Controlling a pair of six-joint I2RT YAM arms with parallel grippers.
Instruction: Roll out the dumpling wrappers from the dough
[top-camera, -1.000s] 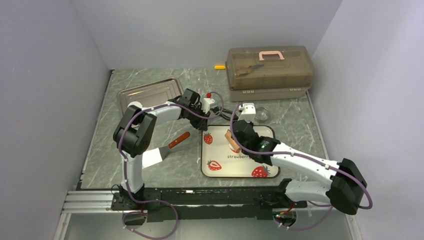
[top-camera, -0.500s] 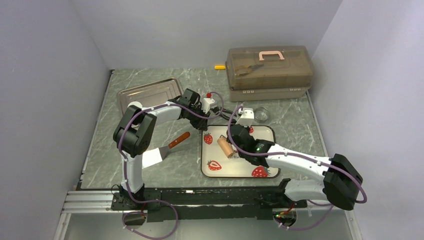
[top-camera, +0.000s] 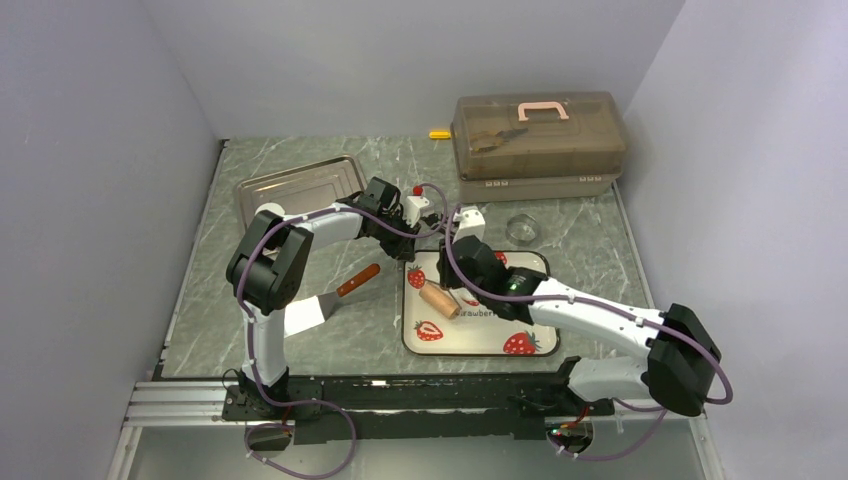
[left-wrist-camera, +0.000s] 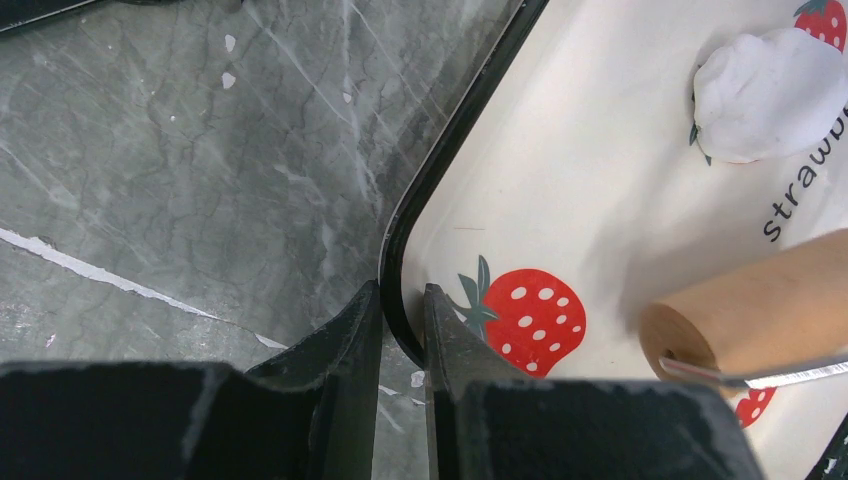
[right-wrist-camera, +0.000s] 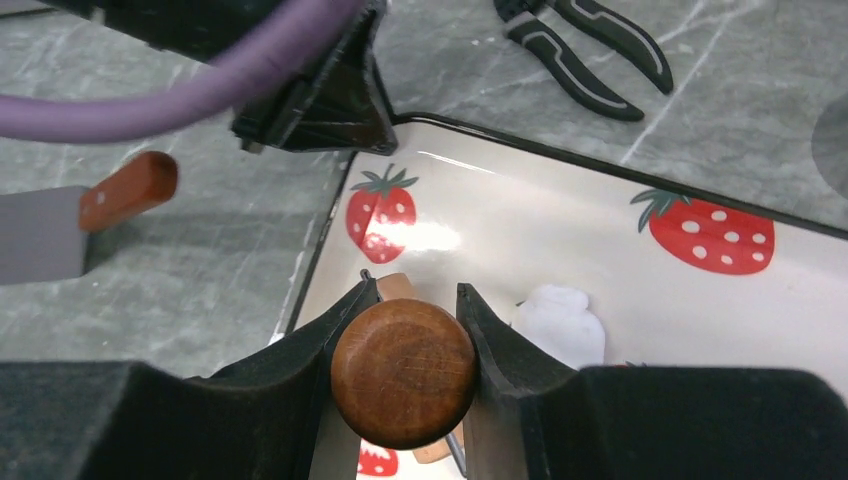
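Note:
The dough (left-wrist-camera: 765, 95) is a small white lump on the strawberry plate (top-camera: 480, 338); it also shows just right of my right fingers, dough (right-wrist-camera: 560, 325). My right gripper (right-wrist-camera: 417, 290) is shut on the round handle of the brown wooden roller (right-wrist-camera: 403, 372). The roller (top-camera: 437, 301) lies low over the plate's left part, left of the dough, its barrel (left-wrist-camera: 760, 300) close above the plate. My left gripper (left-wrist-camera: 402, 295) is shut on the plate's black rim (left-wrist-camera: 440, 170) at its far left corner. No dumpling wrappers are in view.
A scraper with a wooden handle (top-camera: 335, 295) lies left of the plate. A metal tray (top-camera: 300, 185) sits at the back left and a lidded tool box (top-camera: 538, 135) at the back right. A clear glass ring (top-camera: 521, 229) and black pliers (right-wrist-camera: 580, 50) lie behind the plate.
My right arm has swung the roller leftwards across the plate and lowered it towards lying flat. The left gripper has stayed on the rim.

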